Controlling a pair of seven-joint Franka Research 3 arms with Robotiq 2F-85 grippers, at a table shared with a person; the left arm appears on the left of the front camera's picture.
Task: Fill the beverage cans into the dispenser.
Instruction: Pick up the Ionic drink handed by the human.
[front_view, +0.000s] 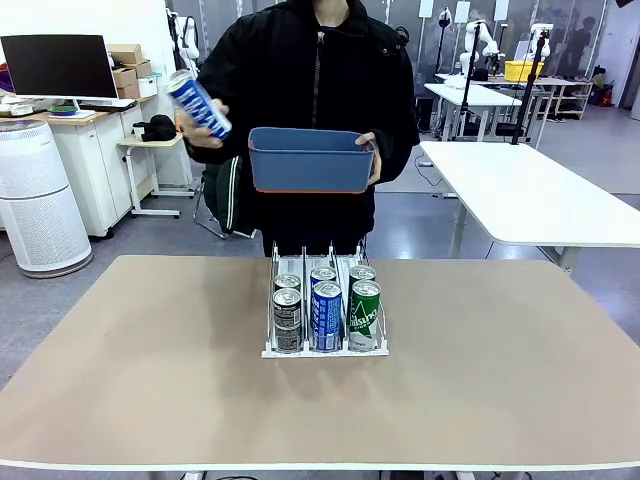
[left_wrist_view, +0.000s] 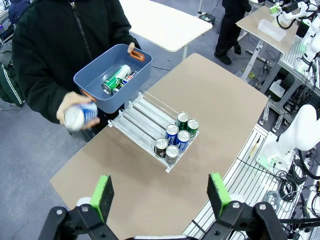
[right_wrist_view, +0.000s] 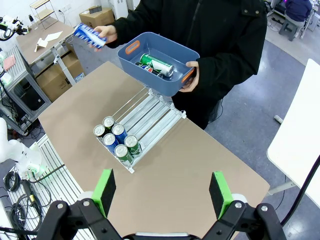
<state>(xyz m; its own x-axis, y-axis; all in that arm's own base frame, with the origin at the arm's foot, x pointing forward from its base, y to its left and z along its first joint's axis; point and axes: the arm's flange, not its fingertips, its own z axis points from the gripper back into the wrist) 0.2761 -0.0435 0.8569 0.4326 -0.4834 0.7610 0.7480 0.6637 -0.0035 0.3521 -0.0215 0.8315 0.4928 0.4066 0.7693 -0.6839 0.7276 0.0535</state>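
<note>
The dispenser (front_view: 270, 350) stands mid-table with several beverage cans (front_view: 327, 312) at its front: dark ones in the left lane, blue in the middle, green on the right. Behind it a person holds a blue tub (front_view: 310, 160) in one hand and lifts a blue can (front_view: 198, 103) in the other. The left wrist view looks down on the dispenser (left_wrist_view: 142, 117), the tub (left_wrist_view: 95, 85) holding more cans (left_wrist_view: 116, 80), and the can in the hand (left_wrist_view: 80, 116). My left gripper (left_wrist_view: 161, 196) is open, high above the table. My right gripper (right_wrist_view: 162, 192) is open too, high above the near side of the table.
The tan table (front_view: 150, 380) has bare room on both sides of the dispenser. A white table (front_view: 530, 195) stands behind on the right, and a white air purifier (front_view: 35, 200) with desks on the left.
</note>
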